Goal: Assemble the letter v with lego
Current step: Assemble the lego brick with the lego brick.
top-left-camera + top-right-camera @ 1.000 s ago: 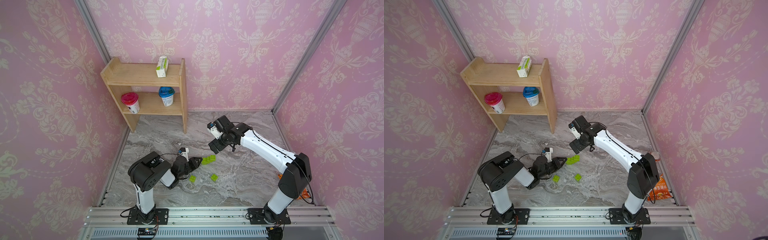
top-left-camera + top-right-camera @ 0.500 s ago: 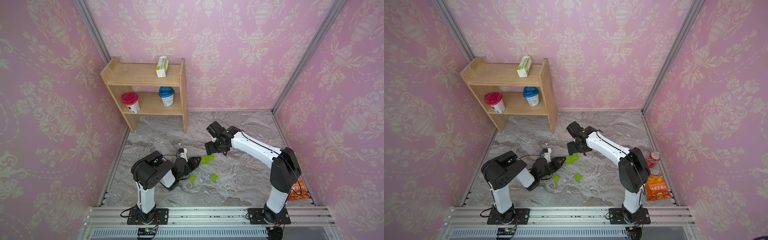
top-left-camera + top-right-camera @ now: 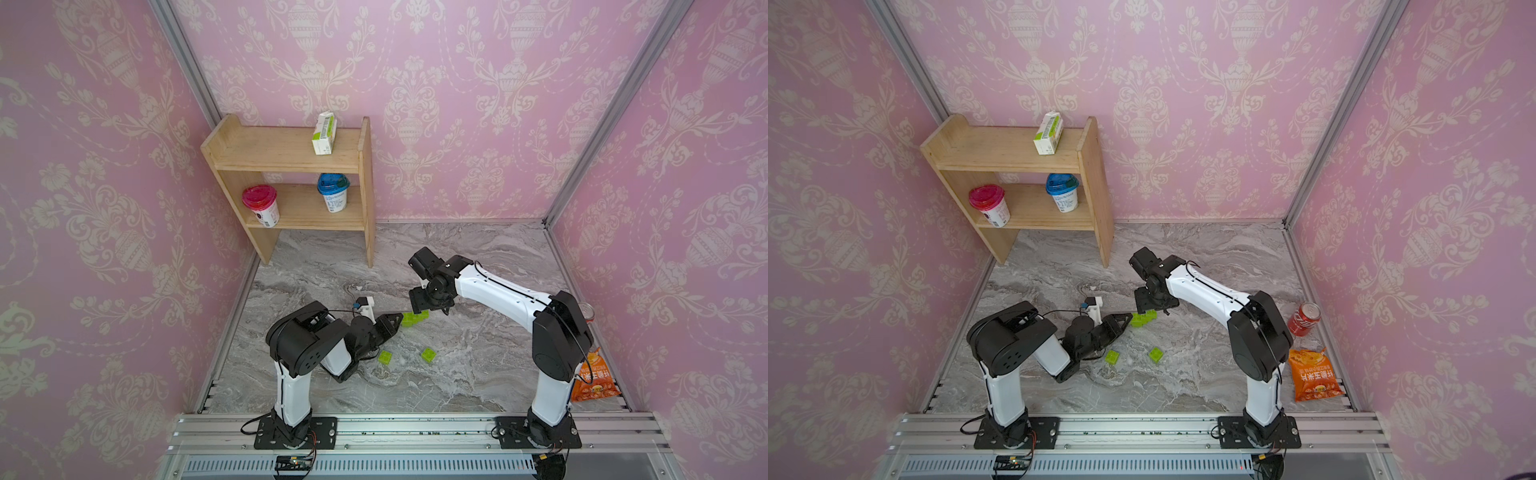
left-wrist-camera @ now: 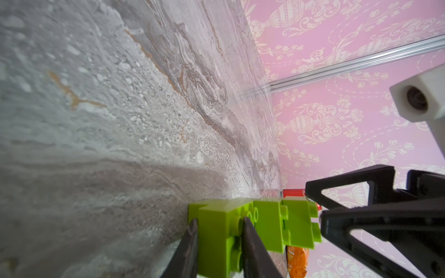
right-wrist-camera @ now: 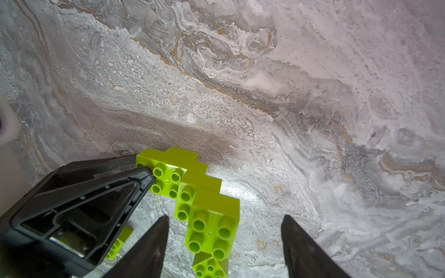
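The step in hand looks like a shared grip on the half-built letter. The left pincer [image 3: 398,320] is clamped on the left-end brick of a stepped chain [image 3: 413,318] of lime-green lego. In the left wrist view its fingers [image 4: 250,240] press on opposite sides of that brick. The chain sits low over the marble table [image 3: 478,374], roughly midway between the two arms. I cannot tell whether it rests on the surface or hangs just clear of it.

The right pincer [image 5: 224,223] has its jaws apart and straddles the brick at the chain's right end. The right wrist view shows a gap on each side of that brick, so this pincer holds nothing. A left loose brick [image 3: 385,356] and a right loose brick [image 3: 428,354] lie apart on the table, nearer than the chain and unattached.

By my reading the V is only partly built: one stepped arm is joined and at least these two pieces are left to add. The next move probably calls for the right pincer to close squarely on the end brick. It should stay centred, so neither finger shoves the chain sideways against the left grip or pops a joint. Once both ends are held, the joints can be pressed firm, or the chain handed over so one arm is free to fetch a loose brick.
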`<state>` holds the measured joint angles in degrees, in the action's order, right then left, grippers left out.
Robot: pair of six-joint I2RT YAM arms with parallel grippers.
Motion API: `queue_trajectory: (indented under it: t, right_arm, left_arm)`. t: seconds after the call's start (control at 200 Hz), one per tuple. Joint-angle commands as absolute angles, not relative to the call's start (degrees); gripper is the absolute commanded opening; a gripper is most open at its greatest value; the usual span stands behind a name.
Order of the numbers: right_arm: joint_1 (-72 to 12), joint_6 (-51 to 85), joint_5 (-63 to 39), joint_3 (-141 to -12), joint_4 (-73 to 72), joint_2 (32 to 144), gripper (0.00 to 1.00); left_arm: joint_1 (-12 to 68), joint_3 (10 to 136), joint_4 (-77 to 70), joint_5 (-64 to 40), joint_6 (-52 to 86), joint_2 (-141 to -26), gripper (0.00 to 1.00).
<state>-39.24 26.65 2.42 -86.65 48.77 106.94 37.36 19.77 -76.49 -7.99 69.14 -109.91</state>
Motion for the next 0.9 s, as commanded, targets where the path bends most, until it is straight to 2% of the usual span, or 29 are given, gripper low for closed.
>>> queue_trajectory:
  t: [0.0, 0.535, 0.741, 0.896]
  right_arm:
    - [-39.9, 27.1, 3.0, -86.2, 50.0, 108.1, 0.74]
    - [-40.4, 26.6, 3.3, -87.1, 50.2, 111.5, 0.73]
    - [-40.6, 25.7, 4.8, -89.5, 51.2, 106.5, 0.77]
    - [-41.4, 24.3, 5.7, -85.4, 51.0, 98.8, 0.79]
  left_arm:
    - [37.8, 18.7, -72.7, -6.1, 69.3, -111.6, 0.21]
    - [37.8, 18.7, -72.9, -6.2, 69.3, -111.7, 0.21]
    - [37.8, 18.9, -72.8, -6.1, 69.3, -111.6, 0.21]
    - [37.8, 19.2, -71.8, -5.7, 68.8, -111.3, 0.21]
